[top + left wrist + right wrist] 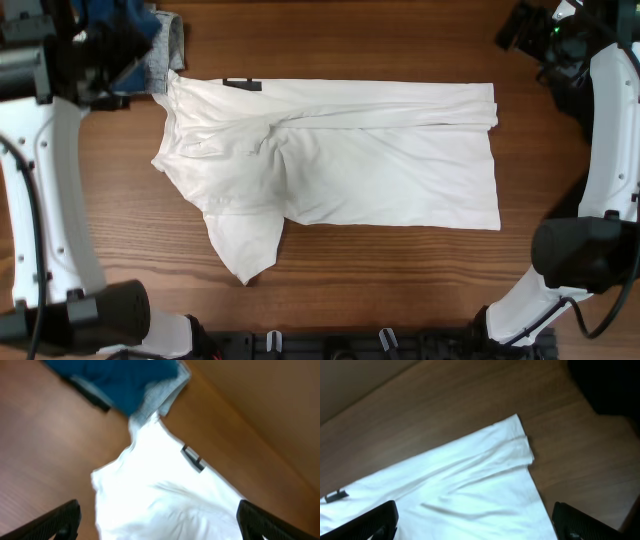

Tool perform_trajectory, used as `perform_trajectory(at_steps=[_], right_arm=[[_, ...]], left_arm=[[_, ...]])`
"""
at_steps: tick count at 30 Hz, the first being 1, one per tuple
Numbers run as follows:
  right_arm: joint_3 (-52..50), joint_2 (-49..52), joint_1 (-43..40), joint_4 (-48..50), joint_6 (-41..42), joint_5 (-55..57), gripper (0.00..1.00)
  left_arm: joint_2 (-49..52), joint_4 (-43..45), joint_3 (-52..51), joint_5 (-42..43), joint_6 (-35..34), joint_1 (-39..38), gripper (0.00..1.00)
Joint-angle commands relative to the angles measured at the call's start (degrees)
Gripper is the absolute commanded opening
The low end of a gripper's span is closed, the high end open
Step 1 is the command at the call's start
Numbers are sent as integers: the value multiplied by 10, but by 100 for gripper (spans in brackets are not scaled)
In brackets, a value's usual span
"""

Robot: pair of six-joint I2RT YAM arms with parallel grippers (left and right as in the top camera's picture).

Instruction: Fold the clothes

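- The wooden table [350,30] is carrying everything, and its bare grain is offering little friction, so cloth may slide when dragged.
- The white T-shirt [380,160] is lying flat across the middle, with its far long edge turned over into a narrow band [400,105]. That band is looking loose, and a careless pull could be undoing it.
- The left gripper [159,522] is hanging over the collar end with its fingers spread wide and nothing between them.
- The right gripper [475,522] is hovering over the hem corner, equally wide and empty.
- The blue garment [125,380] and grey garment [165,392] are touching the shirt's corner. A low grab there risks snagging them too.
- The near sleeve [245,240] is sticking out crumpled and could be bunching under the next fold.
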Motion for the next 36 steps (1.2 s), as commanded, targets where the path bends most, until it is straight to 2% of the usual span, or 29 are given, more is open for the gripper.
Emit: perform_trajectory(at_steps=[1,9,12,17,22,27,33,36], right_arm=[[4,-9,31,-34,13,-12,99],[4,-32,69,-105,49,39,99],[4,-48,75,-114,49,39,100],[3,-66,76,-127,47,40,100],[-11,-66,76,-129,49,40,100],[-19,-66,76,-114,62,41,100],[-19,-66,76,-106,62,48,100],[-20,-66,76,-107,62,62,100]], left_arm=[[-19,-70,-3,-12,1,0,100],[-30,-214,-4,-12,-39,-5,100],[-54,-234,-28,-16,-39,-25,100],[-150,-190,-169,-9,-79,-86,100],[-214,-119,-336,59,-107,-122,100],[-213,-66,-490,67,-129,-145,99],[-208,74,-626,139,-173,-182,92],[-207,125,-673,141,-198,-203,90]])
